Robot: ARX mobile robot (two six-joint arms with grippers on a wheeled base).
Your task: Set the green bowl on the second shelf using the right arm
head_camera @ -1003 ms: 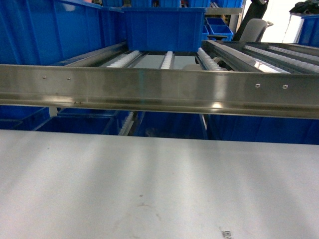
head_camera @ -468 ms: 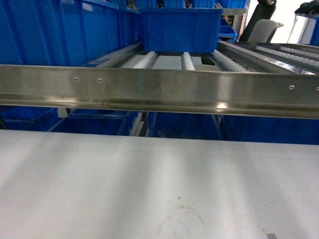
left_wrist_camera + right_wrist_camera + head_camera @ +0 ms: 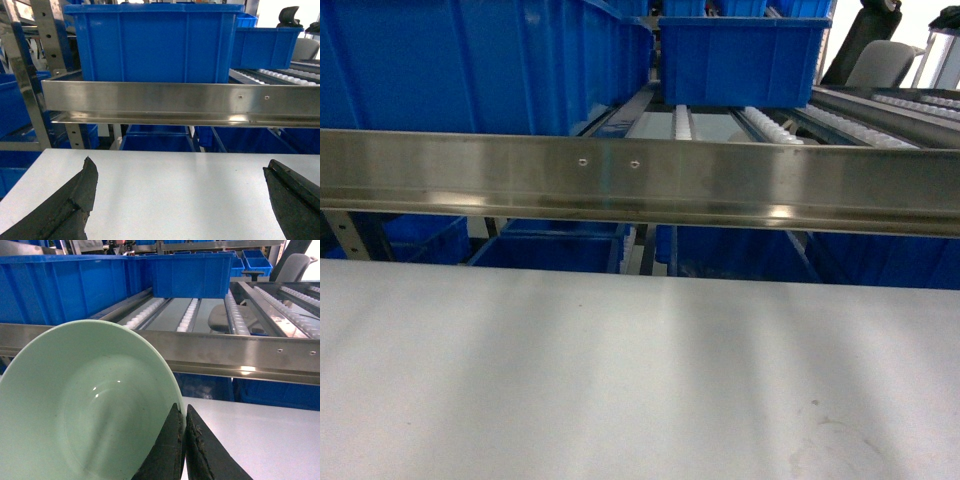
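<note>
A flat white bench (image 3: 620, 380) fills the foreground of the head view, matte with faint scuffs toward its right side. Behind it runs the second shelf (image 3: 720, 185), a stainless-steel rack level whose shiny front rail carries two small screws and whose bed is laid with white roller tracks (image 3: 189, 315) running away from the camera. On the left of that level stands a large blue plastic bin (image 3: 470, 65), smooth-walled and ribbed; a smaller blue plastic bin (image 3: 740, 60) sits further back at centre-right. Their insides cannot be seen. More blue bins (image 3: 550, 250) rest on the level below.

In the left wrist view the left gripper (image 3: 182, 200) hovers over the bench, its dark rubbery fingers (image 3: 75, 205) spread wide with nothing between them.

In the right wrist view the right gripper (image 3: 185, 440) has its black fingers pinched onto the rim of the small round pale mint-green bowl (image 3: 80, 405), smooth and empty, held tilted in front of the rail.
</note>
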